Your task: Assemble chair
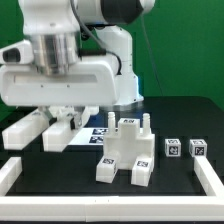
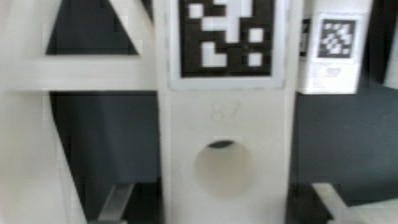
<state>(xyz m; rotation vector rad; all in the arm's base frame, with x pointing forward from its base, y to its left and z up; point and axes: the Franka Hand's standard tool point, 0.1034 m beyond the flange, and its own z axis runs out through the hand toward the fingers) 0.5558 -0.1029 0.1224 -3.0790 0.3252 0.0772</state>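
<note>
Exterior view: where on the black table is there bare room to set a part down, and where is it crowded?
Free: the wide patch of table between the white bars, the chair block and the near border rail; also the strip behind the two tagged cubes. Crowded: under the arm, where the held bars and the marker board bunch.

My gripper holds joined white bars [image 1: 27, 130] above the black table, which carries a blocky chair assembly [image 1: 122, 152] just beside, two tagged cubes [image 1: 173, 148] farther off, and border rails [image 1: 110, 208] around.

The exterior view overlooks the table [image 1: 55, 162] from slightly above; the wrist view hangs close over a chair bar [image 2: 222, 120].
</note>
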